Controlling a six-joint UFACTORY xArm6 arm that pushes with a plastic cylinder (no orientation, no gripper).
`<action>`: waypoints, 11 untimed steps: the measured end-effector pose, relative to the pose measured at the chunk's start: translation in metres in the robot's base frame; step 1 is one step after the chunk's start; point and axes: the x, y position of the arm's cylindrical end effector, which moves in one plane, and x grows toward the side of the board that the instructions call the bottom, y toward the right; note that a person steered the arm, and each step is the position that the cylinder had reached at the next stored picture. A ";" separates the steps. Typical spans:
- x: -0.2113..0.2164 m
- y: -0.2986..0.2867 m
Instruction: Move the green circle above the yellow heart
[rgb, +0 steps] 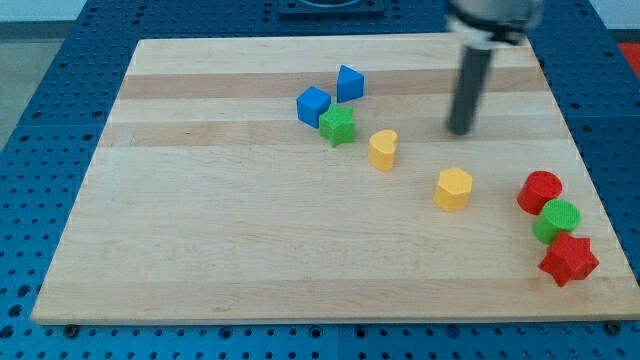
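The green circle (557, 220) lies near the view's right edge, between a red circle (540, 191) above it and a red star (568, 259) below it, touching both. The yellow heart (383, 149) lies near the board's middle. My tip (460, 131) rests on the board to the right of the yellow heart and well up and left of the green circle, touching no block.
A yellow hexagon (453, 188) lies below my tip. A green star (338, 126) touches a blue cube (313, 106), with a blue block (350, 82) just above. The wooden board (200, 220) sits on a blue pegboard table.
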 end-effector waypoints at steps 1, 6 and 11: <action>0.008 0.117; 0.161 0.030; 0.120 0.071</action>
